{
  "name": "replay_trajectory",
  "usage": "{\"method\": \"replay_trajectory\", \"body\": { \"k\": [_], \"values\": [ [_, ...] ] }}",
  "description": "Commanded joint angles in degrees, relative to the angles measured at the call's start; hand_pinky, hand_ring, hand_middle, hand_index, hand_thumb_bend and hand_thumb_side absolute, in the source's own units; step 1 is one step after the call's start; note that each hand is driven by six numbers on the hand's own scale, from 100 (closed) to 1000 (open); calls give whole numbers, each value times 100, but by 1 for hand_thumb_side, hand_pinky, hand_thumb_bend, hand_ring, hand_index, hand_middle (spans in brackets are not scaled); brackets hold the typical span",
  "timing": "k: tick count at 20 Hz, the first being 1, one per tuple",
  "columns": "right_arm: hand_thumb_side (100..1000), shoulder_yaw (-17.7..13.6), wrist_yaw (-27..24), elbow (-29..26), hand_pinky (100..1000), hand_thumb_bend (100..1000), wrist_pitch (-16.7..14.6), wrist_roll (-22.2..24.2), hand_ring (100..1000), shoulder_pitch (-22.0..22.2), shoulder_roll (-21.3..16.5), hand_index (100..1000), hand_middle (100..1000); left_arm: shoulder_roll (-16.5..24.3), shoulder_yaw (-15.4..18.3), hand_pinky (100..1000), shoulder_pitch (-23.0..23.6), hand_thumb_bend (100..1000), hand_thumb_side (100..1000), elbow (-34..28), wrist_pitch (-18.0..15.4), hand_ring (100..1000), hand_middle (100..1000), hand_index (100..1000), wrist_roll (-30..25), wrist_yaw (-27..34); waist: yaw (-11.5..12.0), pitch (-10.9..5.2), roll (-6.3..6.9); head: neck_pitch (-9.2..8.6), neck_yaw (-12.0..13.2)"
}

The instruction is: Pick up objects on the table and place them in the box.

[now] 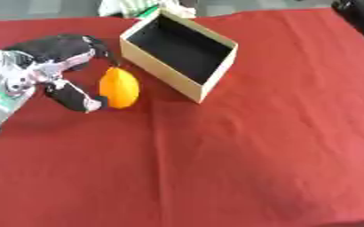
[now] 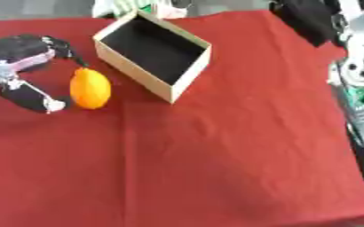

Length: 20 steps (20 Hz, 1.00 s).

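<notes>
Left eye view, biggest first: red tablecloth (image 1: pixel 239 155) covers the whole table, wrinkled, running edge to edge. Box (image 1: pixel 179 53) next, open-topped, tan cardboard walls with a black inside, sitting at about 12 o'clock on the cloth, turned at an angle so one corner points toward 5 o'clock. Nothing visible inside it.

Right arm (image 2: pixel 356 66) shows mainly in the right eye view, a silver and black forearm along the 3 o'clock edge, with some green on it; the hand's black fingers show at the top right.

Left hand (image 1: pixel 57 71) comes in from 9 o'clock, black with silver parts. Fingers and thumb are spread into a wide C, the upper fingers curving over toward the top of the orange, the thumb (image 1: pixel 76 98) reaching in low with its tip just at the fruit's lower left side. Whether it has closed on the fruit I cannot tell; it looks like contact at both ends, not a wrapped grasp.

Orange (image 1: pixel 119 87), round, sits on the cloth at 10 o'clock, just beside the box's near-left wall, apart from it.
</notes>
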Motion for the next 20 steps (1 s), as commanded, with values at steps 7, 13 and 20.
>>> {"method": "replay_trajectory", "body": {
  "k": [7,13,20],
  "values": [
    [826,-42,-77,-112,931,100,26,-13,825,-74,-74,883,692,-190,41,712,-198,412,191,510,-220,885,821,853,246,-701,-31,-28,5,-58,24],
    [829,-38,-120,-112,931,100,31,-18,824,-93,-75,883,688,-440,96,719,-279,491,211,998,-326,895,833,865,362,-961,-74,42,8,-133,35],
    [833,-30,-187,-112,933,100,46,-19,822,-109,-65,884,685,-783,236,714,-358,487,251,1584,-399,893,828,861,704,-1470,-131,137,-4,-266,65]
  ]
}}
